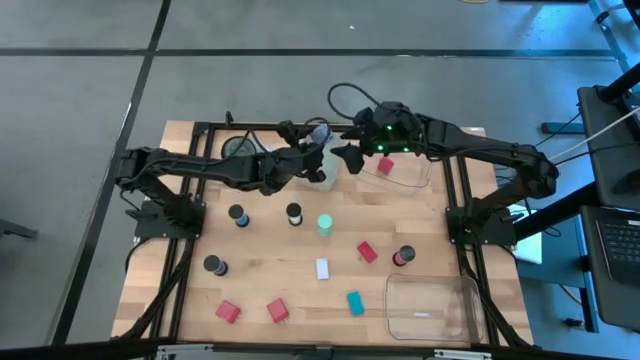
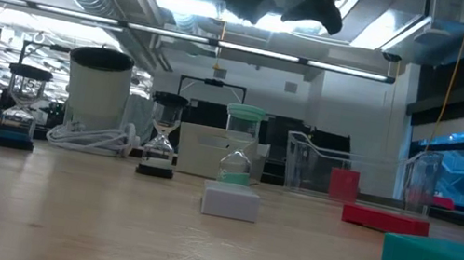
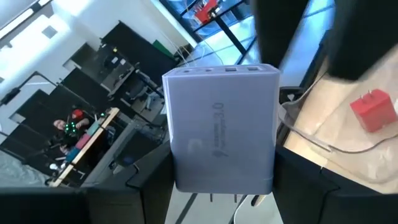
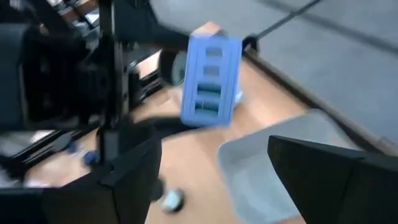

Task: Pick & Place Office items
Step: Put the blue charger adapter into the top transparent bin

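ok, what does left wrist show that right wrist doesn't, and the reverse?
Only left wrist: a red block lying in the clear tray, and the lavender block's printed face.
Only right wrist: the lavender block's slotted end.
Both: the lavender block, held by the left gripper, the right gripper's open fingers, and the clear tray.

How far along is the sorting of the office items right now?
One red block lies in the far clear tray. The left hand holds a lavender charger block up near that tray; the right hand is open beside it. Most pieces remain on the table, and the near tray holds none.
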